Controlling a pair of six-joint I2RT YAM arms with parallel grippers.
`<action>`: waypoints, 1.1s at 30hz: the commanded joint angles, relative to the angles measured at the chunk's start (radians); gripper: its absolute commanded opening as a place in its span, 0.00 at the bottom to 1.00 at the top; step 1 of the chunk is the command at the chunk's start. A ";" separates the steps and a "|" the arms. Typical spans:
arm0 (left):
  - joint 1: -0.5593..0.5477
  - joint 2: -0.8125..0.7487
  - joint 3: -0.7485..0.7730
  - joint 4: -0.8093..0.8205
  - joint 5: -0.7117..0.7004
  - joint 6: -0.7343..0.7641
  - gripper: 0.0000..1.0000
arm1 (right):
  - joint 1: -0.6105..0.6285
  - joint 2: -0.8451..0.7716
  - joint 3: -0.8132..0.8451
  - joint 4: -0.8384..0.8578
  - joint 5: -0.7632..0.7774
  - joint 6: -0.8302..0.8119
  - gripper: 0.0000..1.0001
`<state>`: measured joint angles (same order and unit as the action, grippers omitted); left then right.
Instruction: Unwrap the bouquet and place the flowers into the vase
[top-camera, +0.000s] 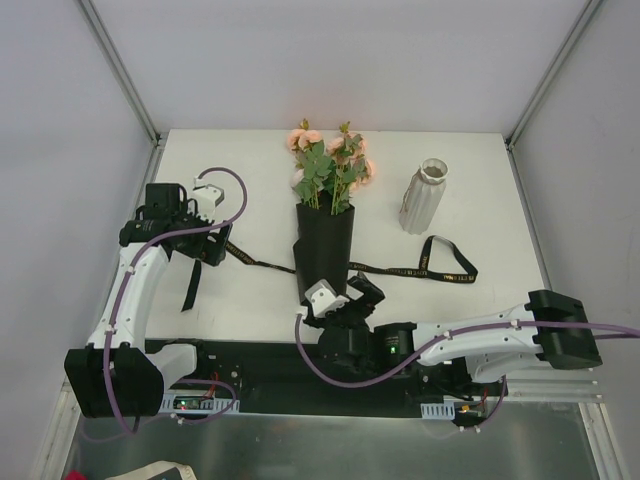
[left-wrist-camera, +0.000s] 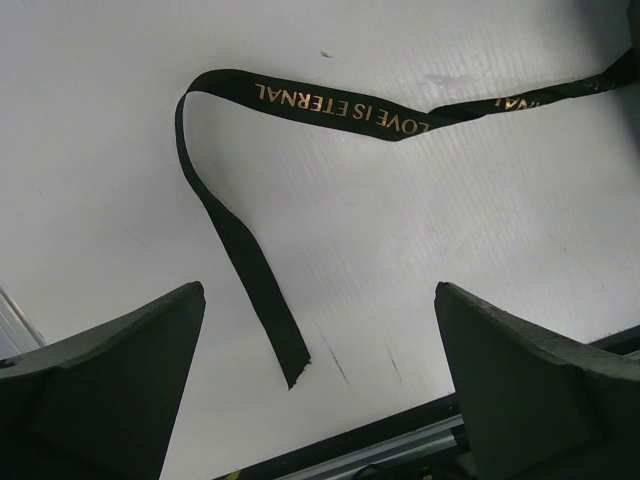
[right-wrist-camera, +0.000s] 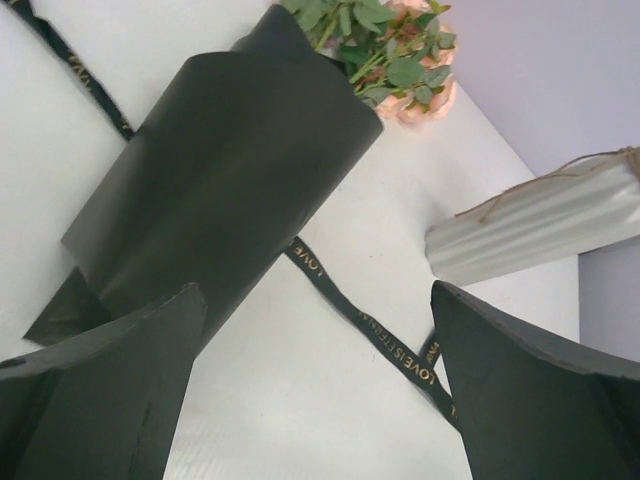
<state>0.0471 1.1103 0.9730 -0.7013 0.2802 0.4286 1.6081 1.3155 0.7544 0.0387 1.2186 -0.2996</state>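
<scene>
Right now we are looking at the bouquet (top-camera: 323, 225) lying on the white surface (top-camera: 230, 160), near its middle. Its black paper wrap (top-camera: 322, 250) is tapering toward the arms, and the flowers (top-camera: 330, 165) are poking out of the far end. The ribbon (top-camera: 410, 270) is lying loose, running out flat from both sides of the wrap and looping on the right. The vase (top-camera: 424, 197) is standing upright to the right of the blooms, apart from them, with twine (right-wrist-camera: 560, 175) around its neck.

The left end effector (left-wrist-camera: 318, 292) is hanging wide open over the ribbon's left end, gripping nothing. The right end effector (right-wrist-camera: 315, 290) is also gaping, poised at the near end of the wrap. One of its fingers (right-wrist-camera: 110, 390) is overlapping the paper in the wrist view, and we cannot tell whether it is touching.
</scene>
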 joint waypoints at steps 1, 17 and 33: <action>0.004 -0.009 0.052 -0.033 0.028 -0.013 0.99 | 0.016 0.002 0.029 -0.127 -0.132 0.082 1.00; 0.005 0.005 0.055 -0.043 0.034 0.002 0.99 | 0.015 0.172 0.103 -0.208 -0.372 -0.004 0.97; 0.004 0.016 0.047 -0.041 0.036 0.016 0.99 | -0.077 0.416 0.097 0.301 -0.027 -0.295 0.97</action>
<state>0.0471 1.1263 1.0016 -0.7238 0.2874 0.4313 1.5425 1.7027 0.8371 0.1524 1.0931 -0.4877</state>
